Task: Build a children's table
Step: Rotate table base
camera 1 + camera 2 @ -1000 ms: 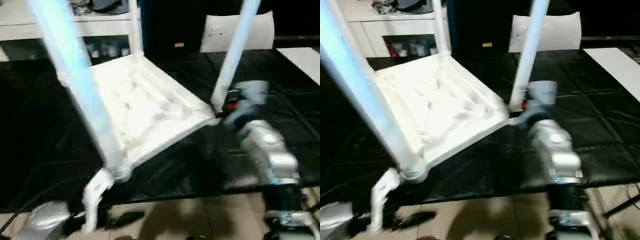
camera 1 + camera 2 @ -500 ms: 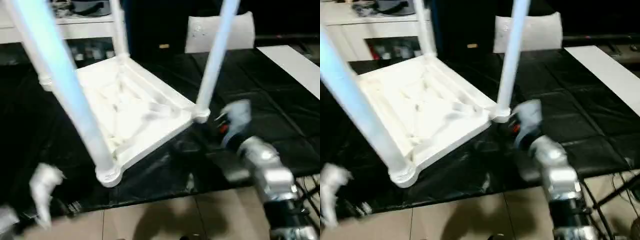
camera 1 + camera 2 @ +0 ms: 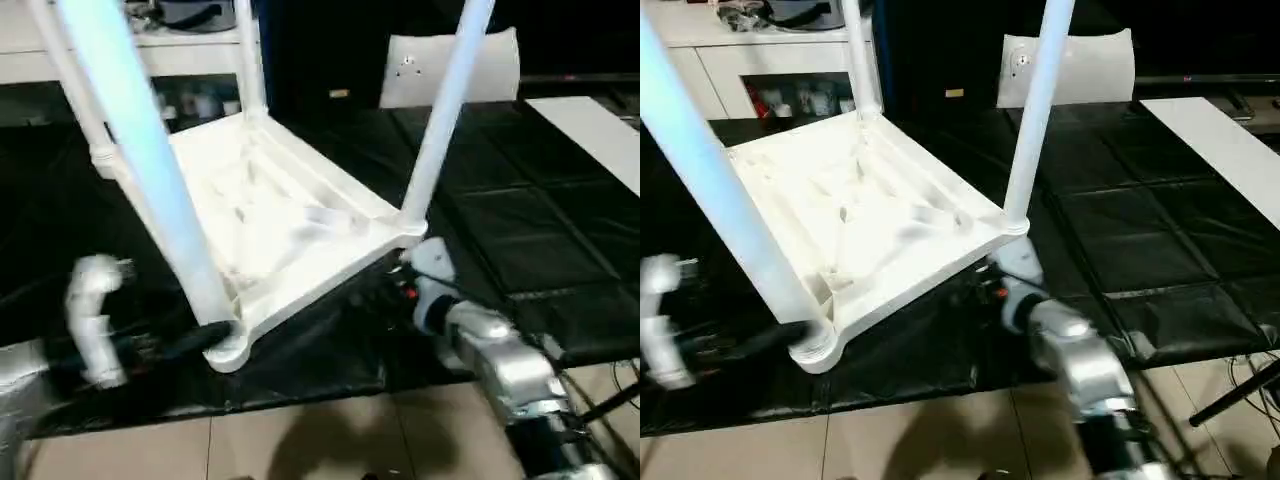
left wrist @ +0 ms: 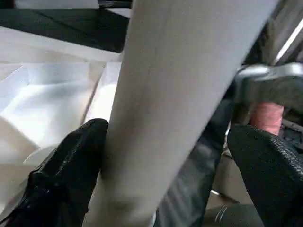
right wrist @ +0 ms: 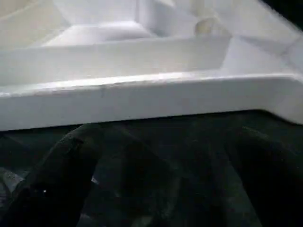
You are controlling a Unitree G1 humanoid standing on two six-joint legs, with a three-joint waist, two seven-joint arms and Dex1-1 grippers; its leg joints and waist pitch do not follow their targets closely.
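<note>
Head views: a big black-covered surface (image 3: 520, 230) fills the room's foreground, with a white cabinet (image 3: 60, 50) behind on the far left and pale floor tiles at the near edge. On the surface lies the children's table, upside down: a white plastic rectangular tabletop with a ribbed underside (image 3: 270, 215), lying flat and turned at an angle to the surface's edge, and four long white tapered tubular legs (image 3: 445, 110) standing up from the corner sockets. The left end effector (image 3: 215, 338) reaches in at the near left corner, beside the base of the closest leg. The right end effector (image 3: 985, 290) sits low beside the near right corner of the tabletop.

Left wrist view: two black fingers (image 4: 66, 175) stand spread either side of the closest leg (image 4: 175, 109), one pad touching it, the other well apart; nothing is pinched.

Right wrist view: the black fingers (image 5: 52, 184) are spread just outside the tabletop's white rim (image 5: 142, 97), gripping nothing.

The step in hand looks like seating or steadying the legs. To do it well, the left fingers should close squarely around the leg low down, near the socket, while the right end effector braces the rim from the side so the tabletop cannot slide.

Against a second ago, the left end effector has come up from the surface's near edge to the leg, and the right one has dropped from beside the near right leg to beside the corner.
</note>
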